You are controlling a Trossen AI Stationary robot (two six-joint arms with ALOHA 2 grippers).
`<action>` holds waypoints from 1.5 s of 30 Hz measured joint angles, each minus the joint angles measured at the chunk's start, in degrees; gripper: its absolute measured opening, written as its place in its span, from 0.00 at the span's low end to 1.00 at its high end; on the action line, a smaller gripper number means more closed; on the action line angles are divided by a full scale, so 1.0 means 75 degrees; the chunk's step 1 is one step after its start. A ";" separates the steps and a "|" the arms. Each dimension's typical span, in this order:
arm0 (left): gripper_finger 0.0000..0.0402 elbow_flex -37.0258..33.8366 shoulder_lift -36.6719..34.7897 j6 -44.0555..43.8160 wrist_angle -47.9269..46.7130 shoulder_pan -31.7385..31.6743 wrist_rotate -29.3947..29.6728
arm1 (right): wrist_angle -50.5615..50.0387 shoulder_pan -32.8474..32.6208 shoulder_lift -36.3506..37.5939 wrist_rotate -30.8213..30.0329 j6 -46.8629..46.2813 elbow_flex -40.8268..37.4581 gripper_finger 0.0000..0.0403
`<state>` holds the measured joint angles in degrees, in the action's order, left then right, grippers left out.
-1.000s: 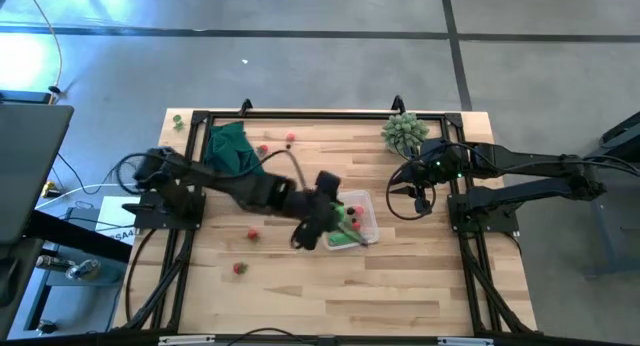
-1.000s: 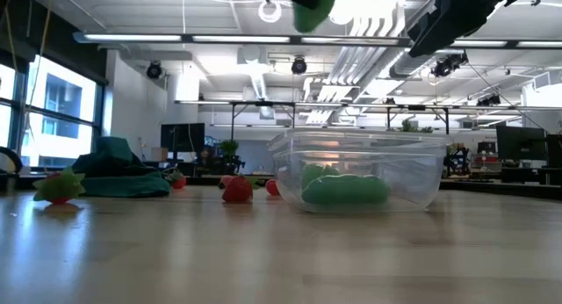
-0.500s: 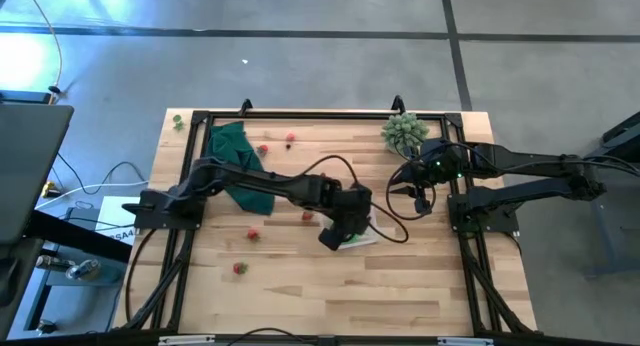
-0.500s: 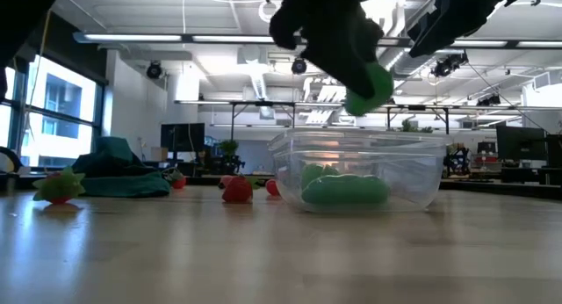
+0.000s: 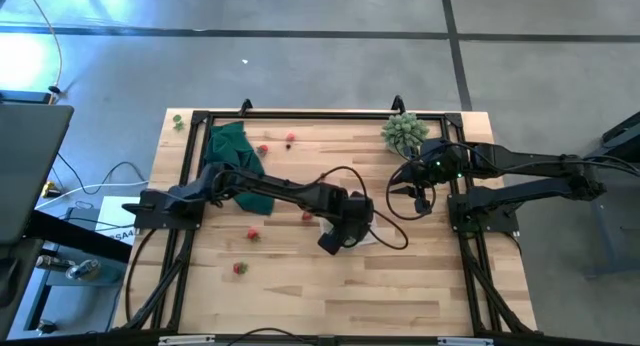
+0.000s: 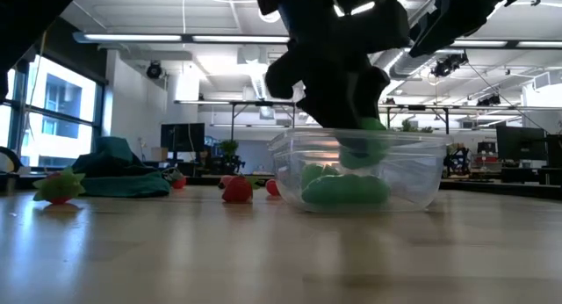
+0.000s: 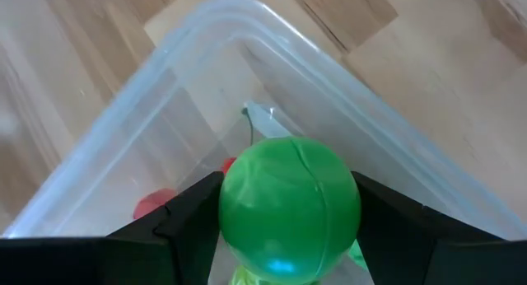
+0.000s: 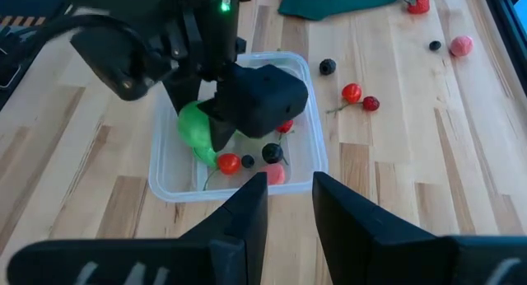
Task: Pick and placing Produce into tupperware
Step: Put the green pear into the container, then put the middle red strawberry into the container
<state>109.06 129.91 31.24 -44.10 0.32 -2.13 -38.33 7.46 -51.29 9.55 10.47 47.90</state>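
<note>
The left end effector reaches down into the small clear plastic rectangular container near the middle of the pale wooden counter, its two dark fingers clamped on a round bright green toy fruit. In the low view that green ball sits just at the container's rim, above a larger green piece already lying on the container floor. The right wrist view shows small red and dark berry pieces inside the container too.

More loose produce lies outside: two red cherries and a dark berry just beside the container, a red berry and another farther off on the left arm's side of the counter. A dark green cloth lies at the far left corner and a pale green spiky plant at the far right.

The right end effector hovers well apart from the container, near the plant, its fingers narrowly parted and holding nothing.
</note>
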 joint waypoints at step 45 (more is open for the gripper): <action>0.60 0.3209 0.0046 -0.1023 -0.3886 -0.0149 0.0026 | 0.0000 0.0000 0.0000 0.0001 0.0000 0.0000 0.22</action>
<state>133.12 130.26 23.57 -73.24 -0.80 -1.93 -38.33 7.46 -51.29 9.56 10.47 47.90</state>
